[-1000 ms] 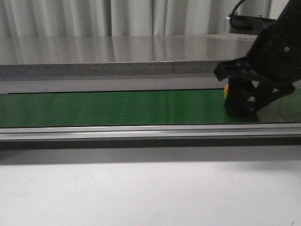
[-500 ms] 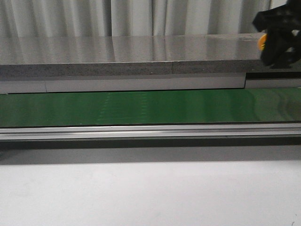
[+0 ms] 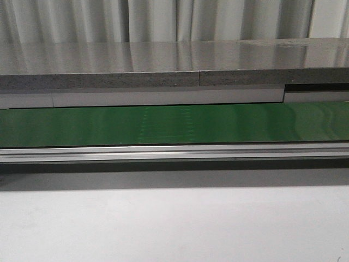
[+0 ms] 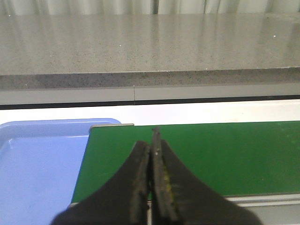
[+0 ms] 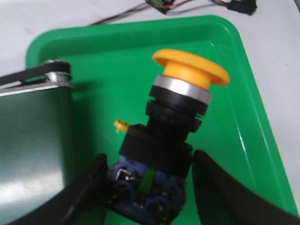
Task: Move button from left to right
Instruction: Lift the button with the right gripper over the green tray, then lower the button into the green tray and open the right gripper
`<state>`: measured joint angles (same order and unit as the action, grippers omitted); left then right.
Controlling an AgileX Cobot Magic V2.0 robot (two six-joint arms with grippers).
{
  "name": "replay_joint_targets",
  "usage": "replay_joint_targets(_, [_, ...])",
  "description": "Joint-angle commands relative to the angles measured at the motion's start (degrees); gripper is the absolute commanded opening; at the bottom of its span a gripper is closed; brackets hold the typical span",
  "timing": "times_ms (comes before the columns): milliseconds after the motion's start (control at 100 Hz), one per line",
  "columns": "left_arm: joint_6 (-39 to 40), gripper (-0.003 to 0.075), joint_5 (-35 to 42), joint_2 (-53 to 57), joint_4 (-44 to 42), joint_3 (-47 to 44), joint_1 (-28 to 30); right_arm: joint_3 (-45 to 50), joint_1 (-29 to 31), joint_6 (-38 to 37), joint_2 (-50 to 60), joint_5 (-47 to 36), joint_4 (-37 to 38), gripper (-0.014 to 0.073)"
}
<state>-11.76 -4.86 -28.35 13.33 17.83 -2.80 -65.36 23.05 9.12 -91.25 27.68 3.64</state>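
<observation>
Right wrist view: right end effector [image 5: 149, 187] grasps the button [image 5: 166, 140] by its black body, yellow cap tilted, above a green tray [image 5: 117, 56] (contact with the tray cannot be judged). Left end effector [image 4: 151, 183] clenched, nothing between its fingers, over the green belt [image 4: 220, 154] beside a blue tray [image 4: 37, 164].

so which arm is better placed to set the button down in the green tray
Right. Its fingers already clamp the yellow-capped black push button directly over the green plastic tray. The left fingers are shut and empty, above the green conveyor belt near the blue tray.
</observation>
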Motion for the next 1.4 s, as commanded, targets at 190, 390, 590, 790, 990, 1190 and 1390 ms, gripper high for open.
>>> replay_joint_targets(190, [-0.01,-0.002,4.86,-0.19,0.39,1.59,-0.51,-1.96,1.22,8.1,-4.93,-1.43,0.6,0.015])
replay_joint_targets(390, [-0.01,-0.002,4.86,-0.19,0.39,1.59,-0.51,-1.96,0.81,8.33,-7.88,-1.7,0.37,0.0152])
replay_joint_targets(590, [-0.01,-0.002,4.86,-0.19,0.39,1.59,-0.51,-1.96,0.17,8.33,-9.98,-1.82,-1.36,0.0152])
replay_joint_targets(790, [-0.01,-0.002,4.86,-0.19,0.39,1.59,-0.51,-1.96,0.17,8.33,-10.94,-2.24,-4.28,0.0181])
replay_joint_targets(990, [-0.01,-0.002,4.86,-0.19,0.39,1.59,-0.51,-1.96,0.24,8.28,-11.49,-2.5,-4.47,0.0442])
replay_joint_targets(1190, [-0.01,-0.002,4.86,-0.19,0.39,1.59,-0.51,-1.96,0.24,8.23,-11.29,-2.88,-4.47,0.0582])
replay_joint_targets(1390, [-0.01,-0.002,4.86,-0.19,0.39,1.59,-0.51,-2.43,0.24,5.64,-8.51,-3.94,-4.47,0.0582])
